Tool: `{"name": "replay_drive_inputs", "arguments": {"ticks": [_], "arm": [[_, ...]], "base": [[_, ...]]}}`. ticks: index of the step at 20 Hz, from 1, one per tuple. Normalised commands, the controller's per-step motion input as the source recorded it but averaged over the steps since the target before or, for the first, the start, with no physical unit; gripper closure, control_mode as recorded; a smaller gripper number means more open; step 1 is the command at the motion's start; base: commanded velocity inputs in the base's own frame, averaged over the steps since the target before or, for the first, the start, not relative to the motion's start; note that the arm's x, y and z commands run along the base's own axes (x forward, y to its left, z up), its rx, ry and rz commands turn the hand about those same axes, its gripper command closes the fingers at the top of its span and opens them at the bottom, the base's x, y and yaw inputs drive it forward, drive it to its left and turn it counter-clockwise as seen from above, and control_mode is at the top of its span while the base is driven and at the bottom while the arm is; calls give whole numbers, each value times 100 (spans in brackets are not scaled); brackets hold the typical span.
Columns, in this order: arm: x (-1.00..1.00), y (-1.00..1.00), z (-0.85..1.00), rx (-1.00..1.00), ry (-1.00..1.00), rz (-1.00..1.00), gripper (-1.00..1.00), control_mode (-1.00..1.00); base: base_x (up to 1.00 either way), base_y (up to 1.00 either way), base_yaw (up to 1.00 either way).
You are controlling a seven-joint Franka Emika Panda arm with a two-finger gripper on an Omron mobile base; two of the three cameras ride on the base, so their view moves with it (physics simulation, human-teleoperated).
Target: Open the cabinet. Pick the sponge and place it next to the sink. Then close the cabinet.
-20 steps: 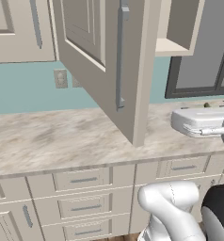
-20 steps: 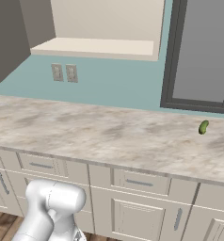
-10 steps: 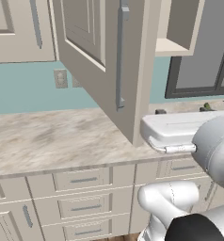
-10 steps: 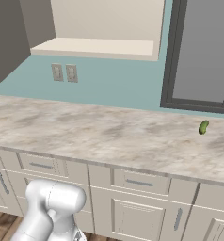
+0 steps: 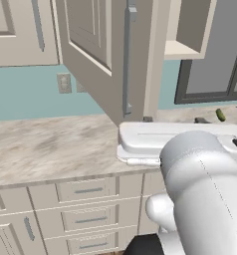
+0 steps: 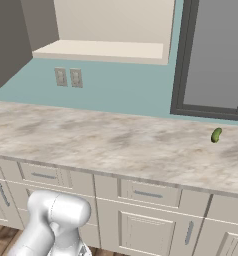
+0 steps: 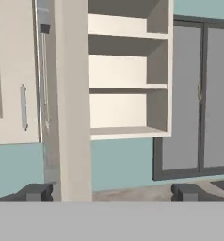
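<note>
Cabinet (image 7: 128, 75) door (image 5: 98, 55) swung wide open w/ its grey bar handle (image 5: 128, 60) facing out, shelves look bare from hand view. My gripper (image 7: 111, 193) is open, tips spread wide, pointing at the cabinet. Green pickle thing (image 6: 216, 135) on counter (image 6: 106, 140) far right

The beige raised-panel cabinet door (image 5: 98, 47) is cut off by the top edge in the left base view. Part of the marbled countertop (image 5: 51, 147) is hidden behind the white arm. The small green oblong object (image 6: 216, 135) is too small to identify.
</note>
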Motion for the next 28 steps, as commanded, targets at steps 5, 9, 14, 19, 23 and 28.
{"name": "replay_drive_inputs", "arguments": {"ticks": [5, 9, 14, 19, 23, 28], "arm": [[0, 57, 0, -3, -4, -18, -100, -100], [16, 47, 0, -5, -3, -22, -100, -100], [67, 17, -12, -5, 0, -21, -100, -100], [34, 36, -9, -3, 0, -24, -100, -100], [29, 53, -10, -4, 0, -28, -100, -100], [13, -31, 0, -1, -1, -12, -100, -100]], "base": [[0, 0, 0], [0, 0, 0], [0, 0, 0], [0, 0, 0], [0, 0, 0], [0, 0, 0]]}}
